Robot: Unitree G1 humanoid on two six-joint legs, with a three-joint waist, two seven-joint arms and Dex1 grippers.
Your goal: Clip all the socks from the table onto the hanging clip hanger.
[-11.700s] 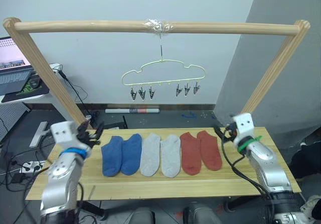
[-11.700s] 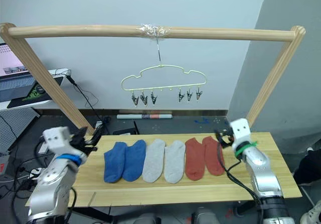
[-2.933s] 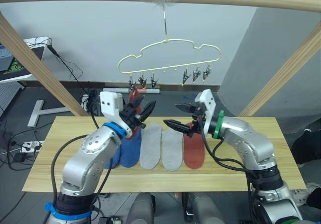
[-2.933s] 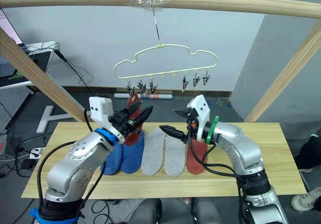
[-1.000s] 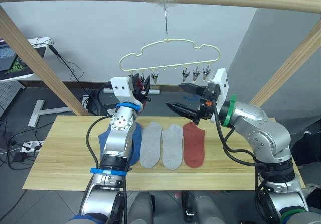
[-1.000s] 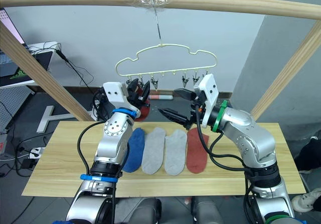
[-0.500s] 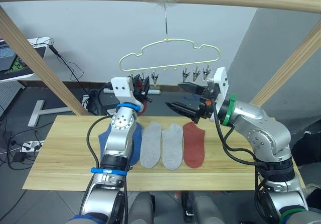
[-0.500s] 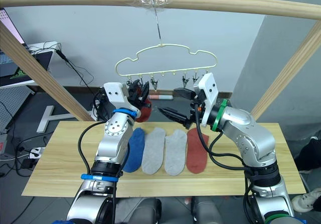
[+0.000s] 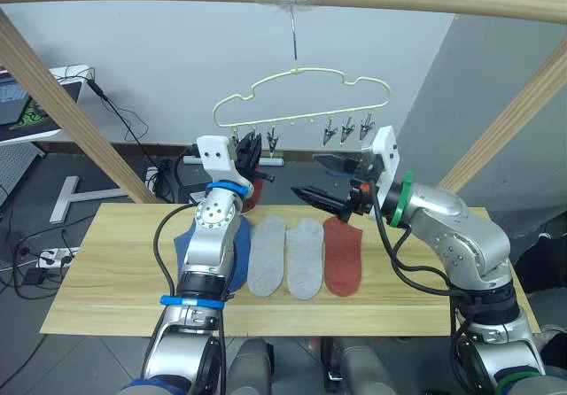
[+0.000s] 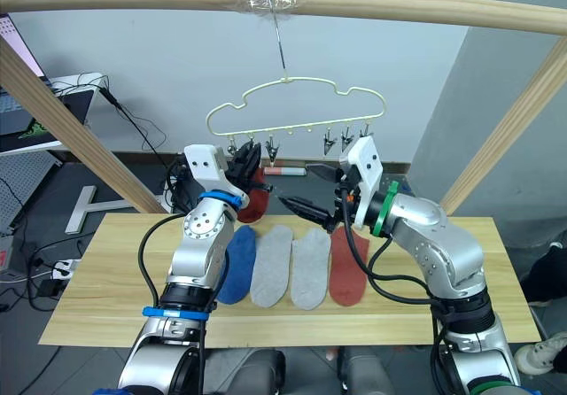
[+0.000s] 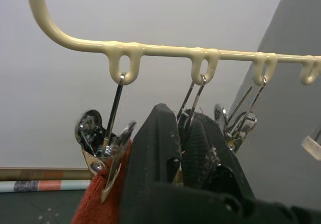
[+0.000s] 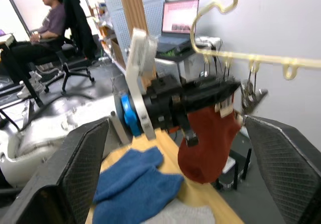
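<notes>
Up at the hanger (image 9: 301, 103), my left pincer (image 9: 247, 151) is raised to the leftmost clips (image 9: 237, 138), its two black fingers (image 11: 173, 158) pressed close together around the second clip from the left, beside a red sock (image 10: 252, 202). From the left wrist, the sock's rust edge (image 11: 98, 204) sits right at the leftmost clip, which has bitten onto the fabric. The sock hangs down from the leftmost clip, clear of the table (image 9: 106, 271), over its far edge.

My right pincer (image 9: 328, 178) is spread wide and holds nothing. Its fingers point left toward my left one, one above the other; the tips stop short of the hanging sock, well apart from it and lower than the right-hand clips (image 9: 347, 127). From the right wrist the red sock (image 12: 208, 133) shows dangling under my left pincer (image 12: 200, 101), with the blue socks (image 12: 135, 181) on the wood below.

On the table lie two blue socks (image 9: 221, 253) at the left, partly behind my left arm, then two grey socks (image 9: 285, 255) side by side, then a second red sock (image 9: 342, 255) at the right of the row, just beside the grey pair. The hanger's hook (image 9: 292, 36) hangs from a wooden pole (image 9: 425, 1) across the top. Far behind, in the right wrist view, a person (image 12: 45, 20) sits on an office chair.
</notes>
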